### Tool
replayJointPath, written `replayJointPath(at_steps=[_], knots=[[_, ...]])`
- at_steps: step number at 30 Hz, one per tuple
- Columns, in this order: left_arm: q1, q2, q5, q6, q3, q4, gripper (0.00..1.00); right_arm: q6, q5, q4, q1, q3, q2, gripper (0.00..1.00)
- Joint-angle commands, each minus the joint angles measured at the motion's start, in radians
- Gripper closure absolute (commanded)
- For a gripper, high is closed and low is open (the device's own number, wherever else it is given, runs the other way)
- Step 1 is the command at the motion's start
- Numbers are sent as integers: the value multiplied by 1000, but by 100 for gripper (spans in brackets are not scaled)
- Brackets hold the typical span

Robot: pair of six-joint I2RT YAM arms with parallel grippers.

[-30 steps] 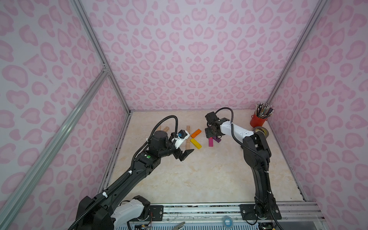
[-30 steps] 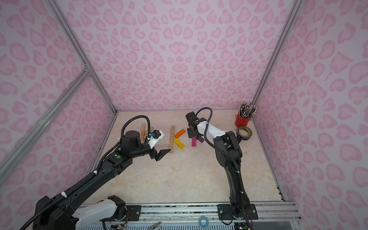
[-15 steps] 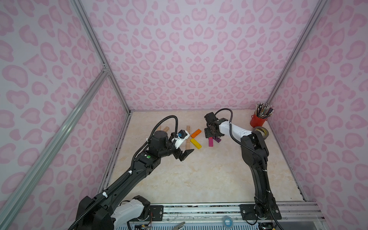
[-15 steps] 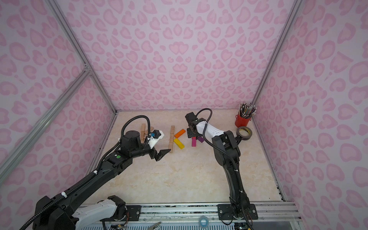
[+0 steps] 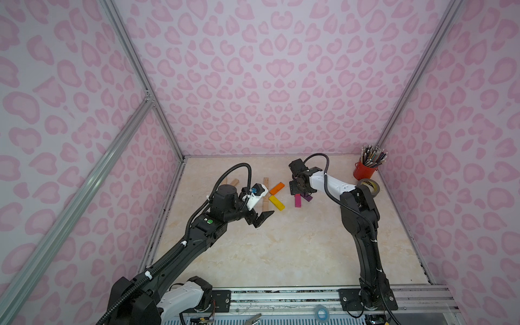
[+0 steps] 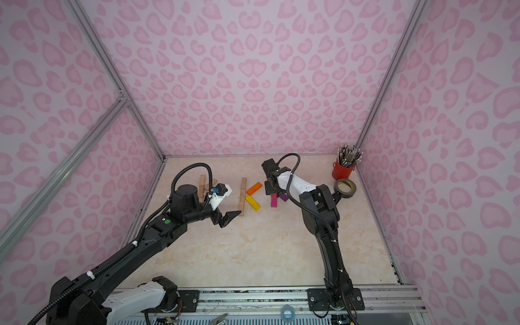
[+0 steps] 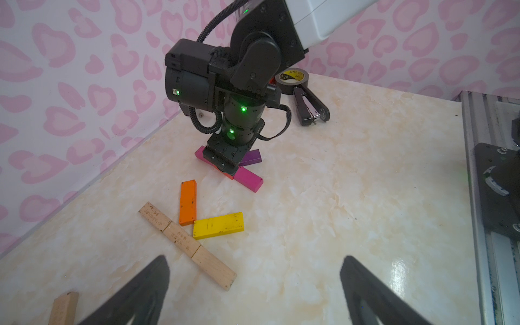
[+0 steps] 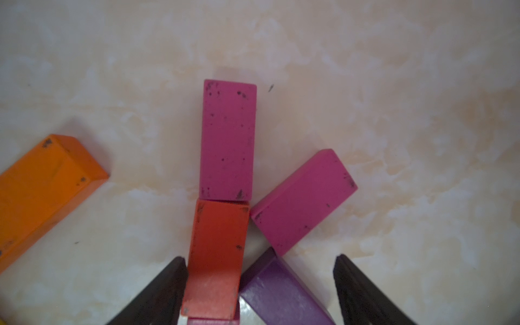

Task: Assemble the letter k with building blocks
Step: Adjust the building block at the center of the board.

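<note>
1. Toward the back of the desk (image 5: pixel 281 253), three plain wooden bars (image 7: pixel 183 239) lie flat, end to end in one straight line
2. An orange block (image 7: pixel 188 202) and a yellow block (image 7: pixel 218 225) slant away from the middle of that line on the same side, their near ends close together beside it
3. Just beyond the orange and yellow pair sits a small cluster: a magenta block (image 8: pixel 228 140) end to end with a red block (image 8: pixel 216 253), a second magenta block (image 8: pixel 304 202) angled off from where they meet, and a purple block (image 8: pixel 281 295) beside the red one
4. The right gripper (image 8: pixel 259 257) points down at a tilt over this cluster with its jaws spread; one finger is against the red block's side and the other stands clear of the purple block, so nothing is pinched
5. The left gripper (image 5: pixel 260 219) hovers above the desk near the front end of the wooden line, jaws wide apart and empty
6. More plain wooden bars (image 6: pixel 202 184) lie behind the left arm, near the side wall
7. A red cup of pencils (image 5: pixel 364 170) and a tape roll (image 5: pixel 370 187) stand in the far corner on the right arm's side
</note>
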Motion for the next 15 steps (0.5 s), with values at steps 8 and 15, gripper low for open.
replayJointPath(at_steps=[8,15], knots=[[1,2,2,-3,8,13,3,10,23,-8,-1,-5,17,18],[1,2,3,-3,10,13,3,13,28,-10,-1,-8,11,20]])
